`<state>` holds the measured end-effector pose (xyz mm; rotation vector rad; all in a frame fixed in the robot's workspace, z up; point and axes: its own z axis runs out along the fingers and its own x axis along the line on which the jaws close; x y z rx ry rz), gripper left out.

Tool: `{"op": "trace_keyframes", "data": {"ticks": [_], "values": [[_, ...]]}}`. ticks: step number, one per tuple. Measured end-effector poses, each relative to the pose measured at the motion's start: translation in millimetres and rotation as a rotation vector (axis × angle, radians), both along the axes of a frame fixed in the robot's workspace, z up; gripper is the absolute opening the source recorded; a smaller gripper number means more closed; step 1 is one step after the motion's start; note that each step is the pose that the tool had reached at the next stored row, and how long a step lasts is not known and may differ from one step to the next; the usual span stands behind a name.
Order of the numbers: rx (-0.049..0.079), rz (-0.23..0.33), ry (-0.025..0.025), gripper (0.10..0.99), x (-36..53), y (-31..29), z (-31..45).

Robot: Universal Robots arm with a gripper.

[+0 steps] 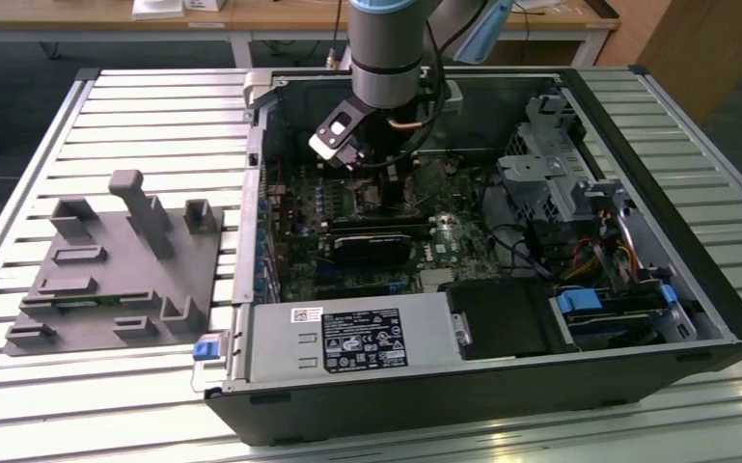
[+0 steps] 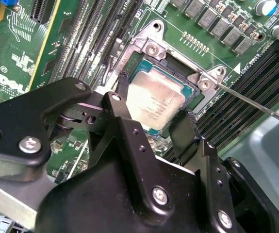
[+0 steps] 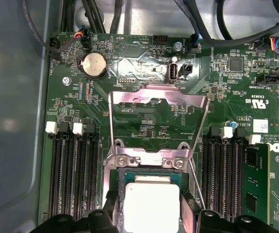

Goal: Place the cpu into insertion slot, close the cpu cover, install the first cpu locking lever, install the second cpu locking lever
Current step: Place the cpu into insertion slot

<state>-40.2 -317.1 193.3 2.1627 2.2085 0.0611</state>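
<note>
The gripper hangs right over the insertion slot, its fingers open on either side of the cpu, which sits in or just on that slot. I judge the first step, placing the chip, to be in hand and nearly done. Beyond the slot the cpu cover lies flipped open on the board and a locking lever juts free from the slot's corner, so drawing back calls for the chip lying flat and square, with no sideways nudge.
</note>
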Motion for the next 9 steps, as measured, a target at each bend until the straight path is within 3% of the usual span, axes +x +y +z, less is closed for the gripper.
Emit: {"op": "trace_keyframes", "data": {"ticks": [9], "values": [[0.002, 0.000, 0.0002, 0.612, 0.1, 1.1, -1.1]]}}
